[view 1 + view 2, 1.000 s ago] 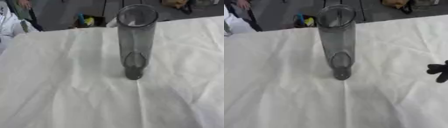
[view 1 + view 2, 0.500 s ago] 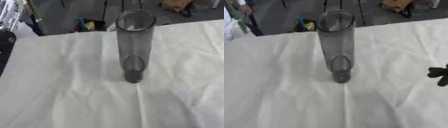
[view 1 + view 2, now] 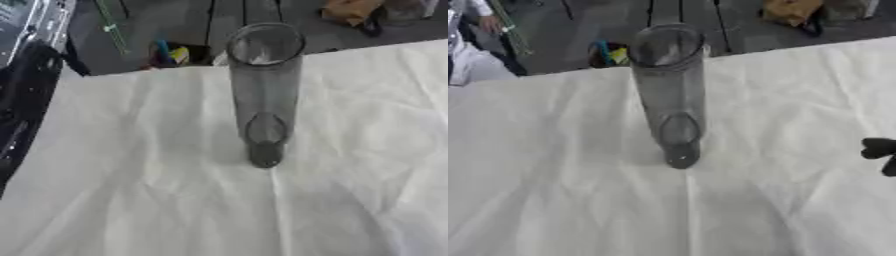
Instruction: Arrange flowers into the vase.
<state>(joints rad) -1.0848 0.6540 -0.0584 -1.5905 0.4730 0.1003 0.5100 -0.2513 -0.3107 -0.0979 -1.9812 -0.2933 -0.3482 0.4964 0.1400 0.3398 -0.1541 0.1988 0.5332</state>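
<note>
Tall grey glass vase (image 3: pixel 671 95) standing upright at centre frame on the white tablecloth (image 3: pixel 553 200), its long axis vertical and its mouth open toward the upper frame; it is empty. No flowers are visible. Right hand (image 3: pixel 879 154) enters at the right edge, mid-height, well apart from the vase, which lies to its left; whether its fingers are spread or curled cannot be told. The left hand is visible at the left edge of the left eye view.

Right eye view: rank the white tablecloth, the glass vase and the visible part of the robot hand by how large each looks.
1. white tablecloth, fills most of the view
2. glass vase, tall and upright
3. right robot hand, only dark fingertips at the right edge, so its true size is unsure
</note>
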